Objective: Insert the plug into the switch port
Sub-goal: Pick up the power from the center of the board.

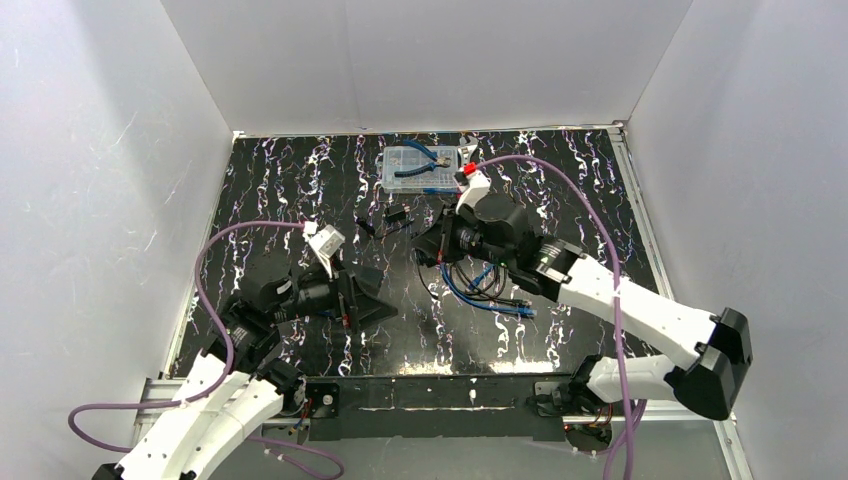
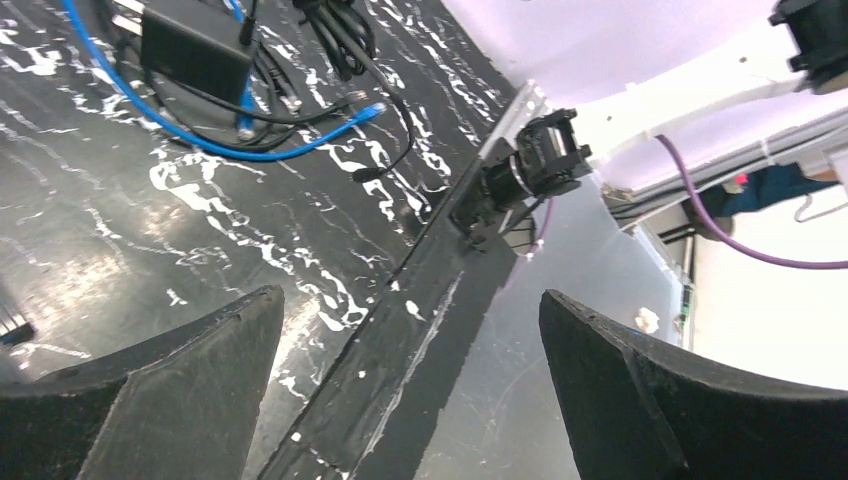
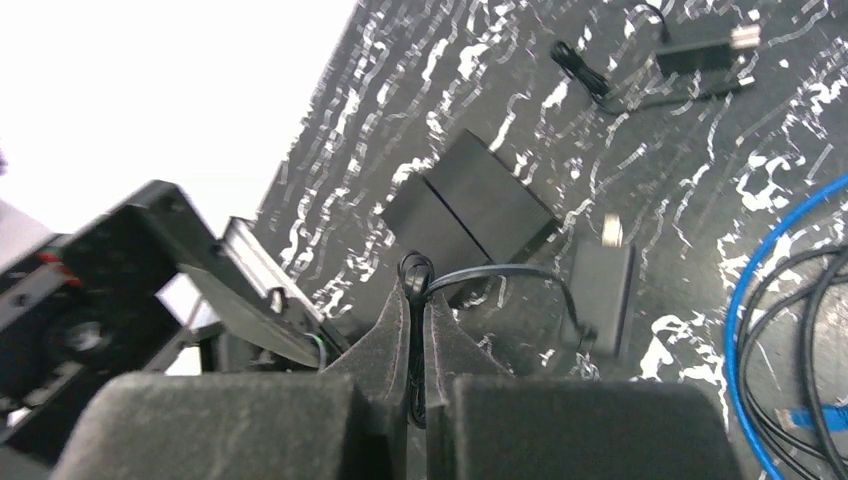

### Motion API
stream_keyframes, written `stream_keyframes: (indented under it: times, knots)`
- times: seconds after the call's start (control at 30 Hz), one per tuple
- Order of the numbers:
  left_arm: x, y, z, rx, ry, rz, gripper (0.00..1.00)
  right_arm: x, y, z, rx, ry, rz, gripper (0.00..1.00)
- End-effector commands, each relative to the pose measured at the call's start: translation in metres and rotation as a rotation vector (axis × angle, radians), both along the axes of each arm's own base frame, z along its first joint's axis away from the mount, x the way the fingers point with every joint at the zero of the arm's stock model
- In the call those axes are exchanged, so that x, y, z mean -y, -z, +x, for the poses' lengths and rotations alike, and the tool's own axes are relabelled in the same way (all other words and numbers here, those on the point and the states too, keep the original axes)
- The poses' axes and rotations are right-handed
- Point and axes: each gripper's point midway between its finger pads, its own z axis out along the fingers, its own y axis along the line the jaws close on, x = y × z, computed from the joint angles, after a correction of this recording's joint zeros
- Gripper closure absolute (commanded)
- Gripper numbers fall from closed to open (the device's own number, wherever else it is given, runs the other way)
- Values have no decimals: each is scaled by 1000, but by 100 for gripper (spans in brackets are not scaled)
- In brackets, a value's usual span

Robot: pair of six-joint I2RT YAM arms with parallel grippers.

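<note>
right gripper pinched shut on thin black cable. floppy, light, so better hold nearer stiff plug, guessing that's blurry block beside switch box. left gripper spread wide, empty

Two robot arms with white shells and black joints: left arm, right arm. A purple cable loops along each. Left gripper and right gripper have matte black, wedge-shaped fingers. A white camera sits on each wrist.
</note>
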Motion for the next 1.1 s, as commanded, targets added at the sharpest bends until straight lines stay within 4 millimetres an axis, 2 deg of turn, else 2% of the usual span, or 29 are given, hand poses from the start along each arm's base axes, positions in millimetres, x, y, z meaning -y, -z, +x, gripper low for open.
stream_keyframes:
  times: [0.0, 0.17, 0.43, 0.77, 1.0, 1.07]
  knots:
    - [14, -21, -11, 24, 109, -110, 1, -2, -53, -13, 60, -43, 163, 99]
    - [21, -27, -12, 32, 146, -157, 1, 0, -86, -32, 65, -112, 258, 99]
    - [30, -41, -15, 61, 217, -254, 0, -8, -134, -61, 37, -257, 403, 99]
    - [35, -50, -18, 71, 269, -305, 0, -20, -169, -70, 3, -328, 512, 99]
    - [36, -57, -23, 87, 305, -333, 1, -30, -183, -66, -27, -339, 567, 99]
    - [36, -59, -24, 90, 315, -340, 4, -33, -183, -63, -33, -334, 567, 99]
